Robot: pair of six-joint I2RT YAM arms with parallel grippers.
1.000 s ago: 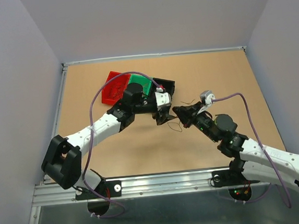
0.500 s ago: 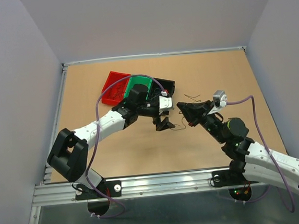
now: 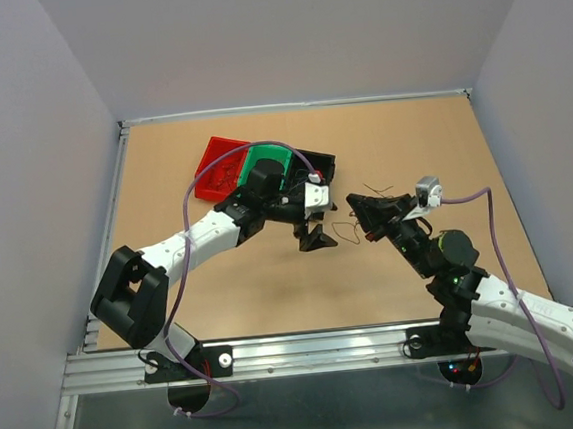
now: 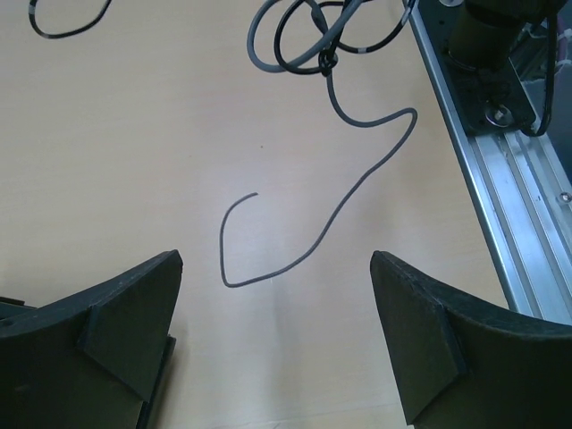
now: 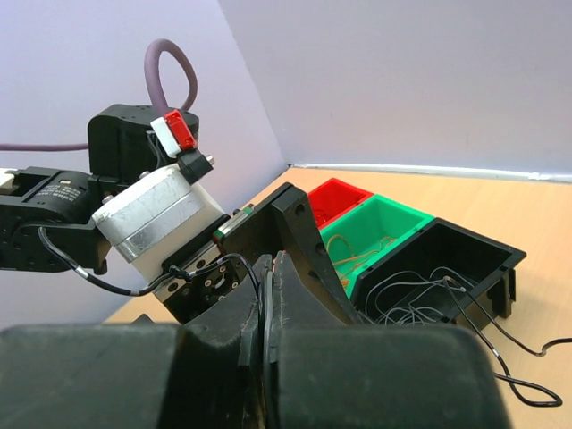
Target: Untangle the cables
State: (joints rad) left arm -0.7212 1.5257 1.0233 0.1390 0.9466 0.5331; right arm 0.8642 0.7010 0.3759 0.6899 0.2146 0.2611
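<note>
From above, the cables (image 3: 346,231) lay between the wide-open left gripper (image 3: 317,242) and the right gripper (image 3: 358,208); the left wrist view showed a loose strand (image 4: 357,179) running diagonally away between its jaws; the right wrist view showed the right gripper pinched shut on a thin strand.

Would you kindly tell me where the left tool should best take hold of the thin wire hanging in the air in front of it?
Probably the low bend of the wire near its free hooked end, coming forward, nearly level, from the side: that stretch hangs in the air, clear of the tangled loops, between the fingers of the open left tool.
</note>
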